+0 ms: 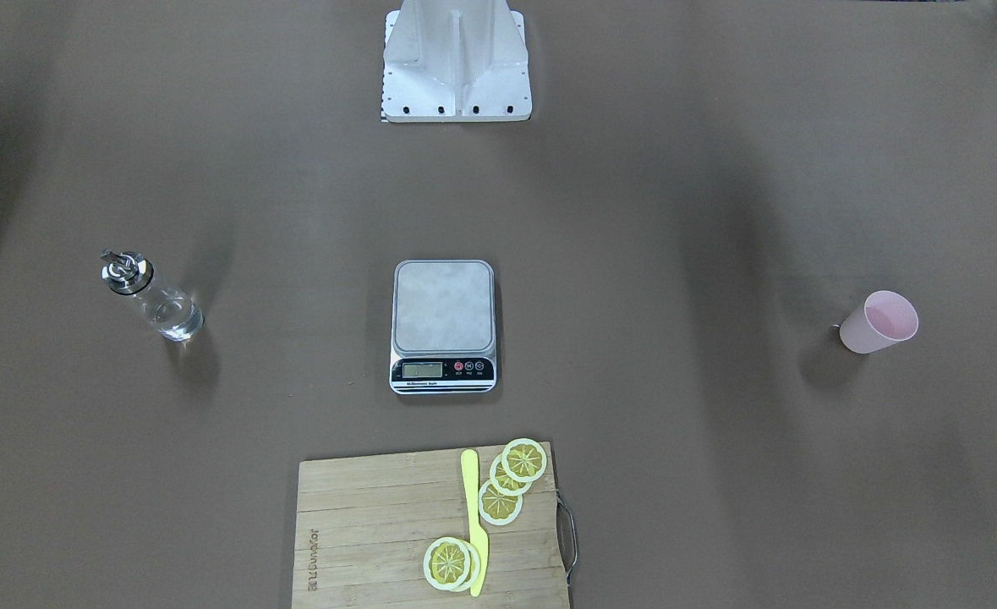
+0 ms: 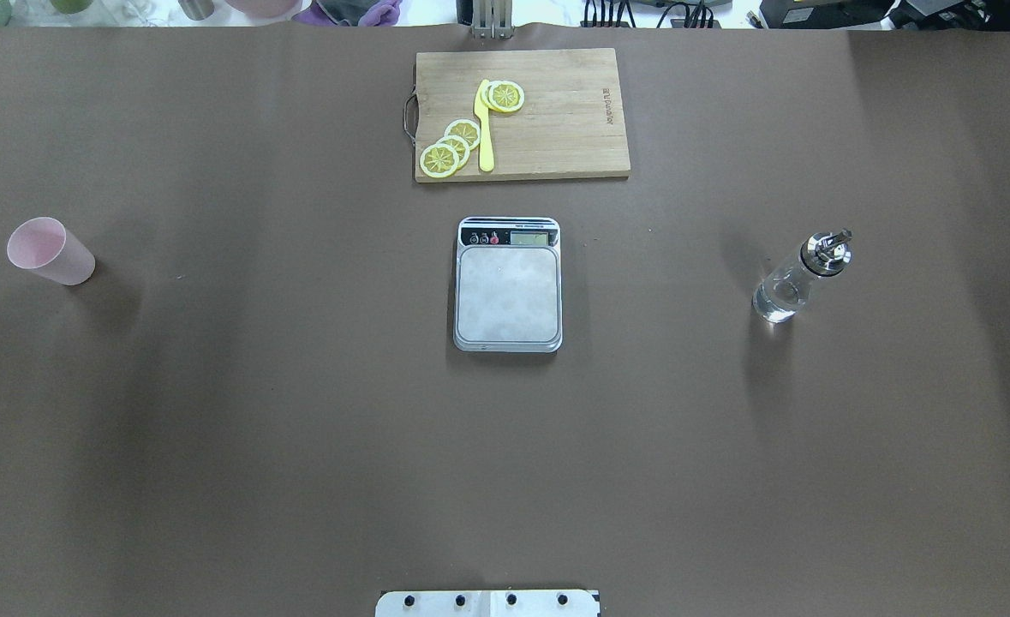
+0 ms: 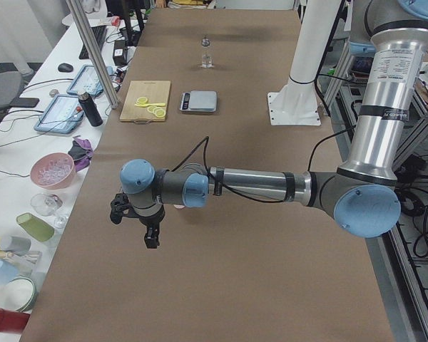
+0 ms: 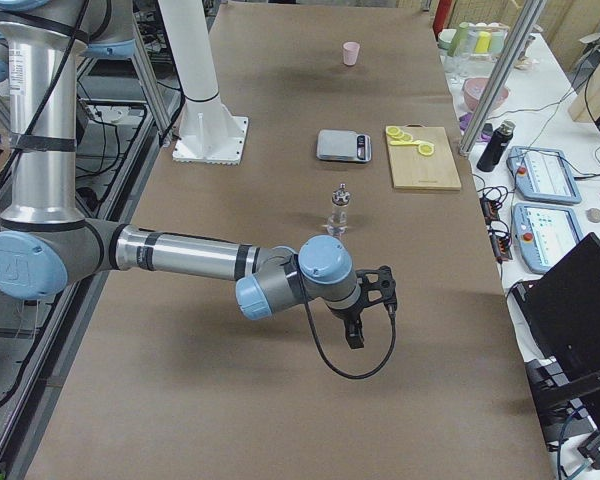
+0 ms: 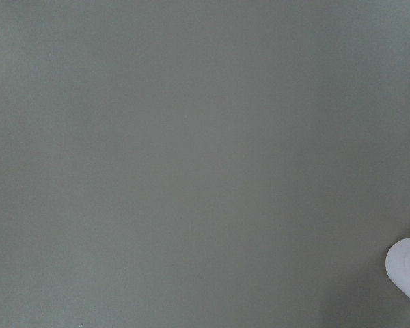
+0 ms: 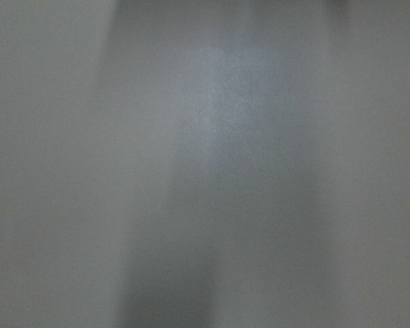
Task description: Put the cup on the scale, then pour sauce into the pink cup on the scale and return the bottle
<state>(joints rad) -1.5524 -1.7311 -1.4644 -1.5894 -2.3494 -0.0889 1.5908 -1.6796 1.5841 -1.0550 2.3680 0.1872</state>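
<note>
**Table stock: grippers held over bare table, cup off the scale**

- Left gripper (image 3: 135,224): is being held over the brown table (image 2: 299,428) at the robot's left end, fingers pointing down. It is being seen only from the side, so whether it is spread or pressed together cannot be told.
- Right gripper (image 4: 372,310): is being held likewise over the opposite end. Its spread cannot be told either.
- Cup (image 2: 49,251): pink, is being kept upright on the table far out on the robot's left, well apart from the scale.
- Scale (image 2: 508,291): is being kept at the table's middle, nothing resting on its steel platform, display facing away from the robot.
- Bottle (image 2: 800,276): is being kept upright on the robot's right, well apart from the scale, metal spout on top.
- Sauce (image 2: 774,300): clear, is being held in the bottle's lower part.
- Cutting board (image 2: 556,111): is being kept just beyond the scale, carrying lemon slices (image 2: 451,147) and a yellow knife (image 2: 484,128).
</note>
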